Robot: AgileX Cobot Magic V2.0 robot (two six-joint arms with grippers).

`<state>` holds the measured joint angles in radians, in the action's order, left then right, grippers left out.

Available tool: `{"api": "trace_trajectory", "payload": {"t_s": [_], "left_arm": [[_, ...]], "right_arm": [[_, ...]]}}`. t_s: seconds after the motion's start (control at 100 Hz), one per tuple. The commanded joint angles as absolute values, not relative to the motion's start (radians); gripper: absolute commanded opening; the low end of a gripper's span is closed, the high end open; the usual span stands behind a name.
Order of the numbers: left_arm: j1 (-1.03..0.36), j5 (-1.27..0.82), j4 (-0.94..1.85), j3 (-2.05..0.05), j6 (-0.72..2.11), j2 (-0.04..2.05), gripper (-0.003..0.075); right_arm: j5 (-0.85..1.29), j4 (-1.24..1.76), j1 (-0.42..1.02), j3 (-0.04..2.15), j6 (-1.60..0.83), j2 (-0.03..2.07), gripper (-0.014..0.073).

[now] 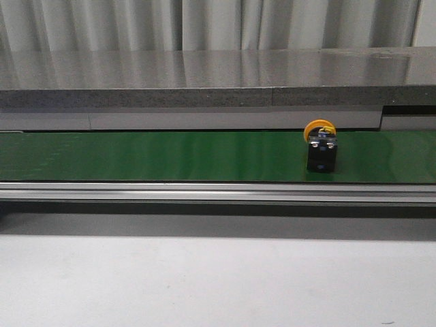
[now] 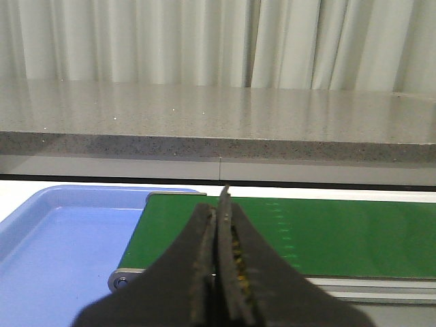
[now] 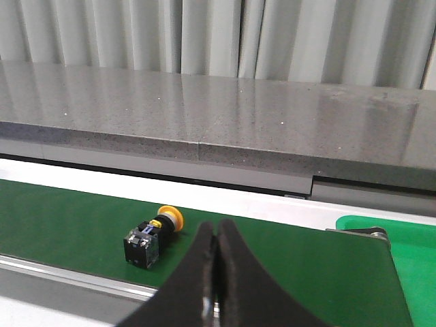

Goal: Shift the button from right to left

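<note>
Left gripper: its two dark fingers are pressed flat together with nothing between them; yellowish flecks show along the inner edge of one pad.
Right gripper: fingers likewise closed tip to tip, empty.
Button: lies on its side on the green belt, toward the robot's right end of the belt in the front view, apart from both grippers.
Button, cap: round and yellow-orange, a flat mushroom shape, pointing away from the robot toward the grey counter.
Button, body: black and boxy, its back end facing the robot; small metal terminals and a touch of blue show on that face.
Button in the right wrist view: it sits near the belt's front edge, off to one side of the closed fingers and not touching them.
Writing: no lettering can be read on the button; any marks are too small to tell.
Belt frame: a silver metal rail runs along the near edge.
Blue tray: sits just beside the belt's end in the left wrist view.
Backdrop: pale pleated curtain behind the counter.
</note>
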<state>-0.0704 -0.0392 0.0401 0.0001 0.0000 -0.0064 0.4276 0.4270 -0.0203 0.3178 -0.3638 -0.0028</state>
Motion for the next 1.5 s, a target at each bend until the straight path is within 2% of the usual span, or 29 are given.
{"api": "trace_trajectory", "payload": {"t_s": [0.0, 1.03, 1.49], "left_arm": [[-0.078, 0.039, 0.042, -0.003, 0.0, -0.037, -0.002], [-0.076, 0.075, 0.042, -0.008, 0.0, -0.037, -0.002], [-0.076, -0.015, 0.042, -0.19, 0.0, 0.072, -0.002]], "right_arm": [[0.35, 0.436, -0.02, 0.341, -0.372, 0.006, -0.0058], [0.352, 0.437, -0.02, 0.341, -0.372, 0.006, -0.0058], [0.352, 0.437, -0.02, 0.341, -0.372, 0.006, -0.0058]]}}
